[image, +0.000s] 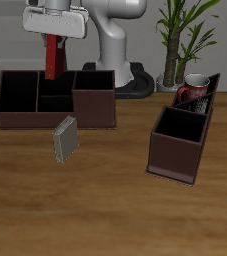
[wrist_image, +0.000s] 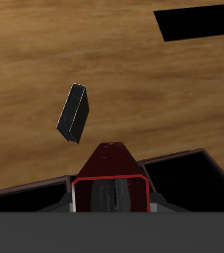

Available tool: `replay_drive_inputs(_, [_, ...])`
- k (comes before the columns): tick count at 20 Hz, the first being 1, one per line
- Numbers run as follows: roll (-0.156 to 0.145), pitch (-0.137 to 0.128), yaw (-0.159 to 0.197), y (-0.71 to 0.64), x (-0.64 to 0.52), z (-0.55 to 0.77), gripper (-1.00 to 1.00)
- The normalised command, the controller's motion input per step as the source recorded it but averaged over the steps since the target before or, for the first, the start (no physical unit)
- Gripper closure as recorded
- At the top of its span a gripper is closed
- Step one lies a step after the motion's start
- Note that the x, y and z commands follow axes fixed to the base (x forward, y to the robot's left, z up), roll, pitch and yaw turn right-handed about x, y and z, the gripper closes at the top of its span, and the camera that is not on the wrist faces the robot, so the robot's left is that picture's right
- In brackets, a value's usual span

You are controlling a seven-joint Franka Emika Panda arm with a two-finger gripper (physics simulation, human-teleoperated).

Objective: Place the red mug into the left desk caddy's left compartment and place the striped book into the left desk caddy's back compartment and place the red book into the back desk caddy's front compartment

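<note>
**Q:** What is shown, and how should the step in hand be done well?

**A:** The red book (image: pixel 51 57) is seen clamped upright between the narrowed fingers of the gripper (image: pixel 52 42), held above the back desk caddy (image: pixel 95 112). The step is judged to be the lowering of that book into the caddy's front compartment. The book should be kept vertical and its lower edge lined up inside the compartment walls before any descent is made. It should be let go only once it is well inside the walls, so that it is not left perched on a divider. A grey book (image: pixel 65 140) stands on the table (image: pixel 115 215) just in front of this caddy. The red mug (image: pixel 193 93) is pictured inside the left desk caddy (image: pixel 180 150), at the end farther from the table's front edge.

**Q:** What cannot be made out?

**A:** The dividers of the back caddy are lost in dark interiors, so the front compartment cannot be picked out with certainty. From the wrist view, the book's top end (wrist_image: pixel 109 178) fills the foreground and the fingertips are hidden, with only the caddy rim (wrist_image: pixel 187 158) seen beside it. The grey book (wrist_image: pixel 74 112) is shown there as a dark slab, any stripes on it unreadable. Whether the mug sits in the left compartment cannot be confirmed, and its base is hidden by the caddy wall
</note>
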Motion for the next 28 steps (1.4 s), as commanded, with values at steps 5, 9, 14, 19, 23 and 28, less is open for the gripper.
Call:
replay_drive_inputs(5, [0.029,-0.004,0.031,0.02,-0.18,0.11,1.0])
replay_drive_inputs(9, [0.035,-0.015,0.117,0.13,-0.01,0.1,1.0])
replay_drive_inputs(14, [0.061,0.003,0.256,0.01,0.11,0.14,1.0])
replay_drive_inputs(19, [-0.003,0.07,0.232,-0.4,0.14,0.21,1.0])
replay_drive_inputs(23, [-0.064,-0.01,0.198,-0.74,0.1,0.23,1.0])
replay_drive_inputs(28, [-0.074,0.019,0.151,-0.53,0.11,-0.04,1.0])
